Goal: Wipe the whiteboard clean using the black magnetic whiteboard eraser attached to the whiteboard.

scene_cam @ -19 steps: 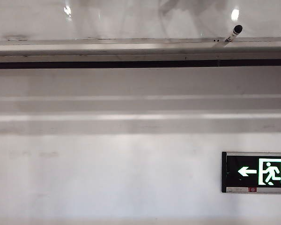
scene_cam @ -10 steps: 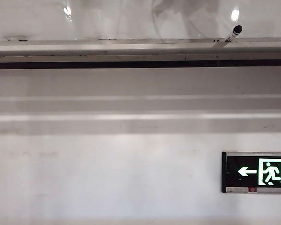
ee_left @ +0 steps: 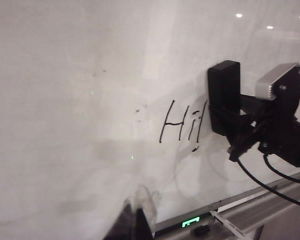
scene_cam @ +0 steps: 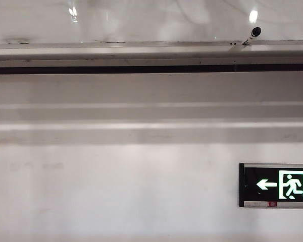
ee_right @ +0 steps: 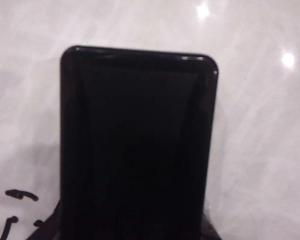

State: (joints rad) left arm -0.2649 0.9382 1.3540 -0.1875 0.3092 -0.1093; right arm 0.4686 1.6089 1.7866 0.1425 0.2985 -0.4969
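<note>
Exterior view: the lower strip of the whiteboard (scene_cam: pixel 141 20) runs along the top, glossy and mirroring ceiling lights. Its grey rail (scene_cam: pixel 141 50) runs the full width just below it. A marker (scene_cam: pixel 252 36) leans on the rail near the right end. Below is a matte wall (scene_cam: pixel 116 191) with a lit exit sign (scene_cam: pixel 278 185) at lower right. Neither end effector shows here.

Left wrist view: the board carries the handwritten word "Hi!" (ee_left: pixel 182 125). The black eraser (ee_left: pixel 224 97) stands upright against the board, just beside the writing. The right end effector (ee_left: pixel 230 120) is clamped on the eraser. Of the left end effector (ee_left: pixel 132 227) only dark tips show at the frame's edge, apart from the board; whether it is open cannot be told.

Right wrist view: the eraser fills the middle of the frame, held flat against the board, with bits of black ink (ee_right: pixel 20 195) beside it.
</note>
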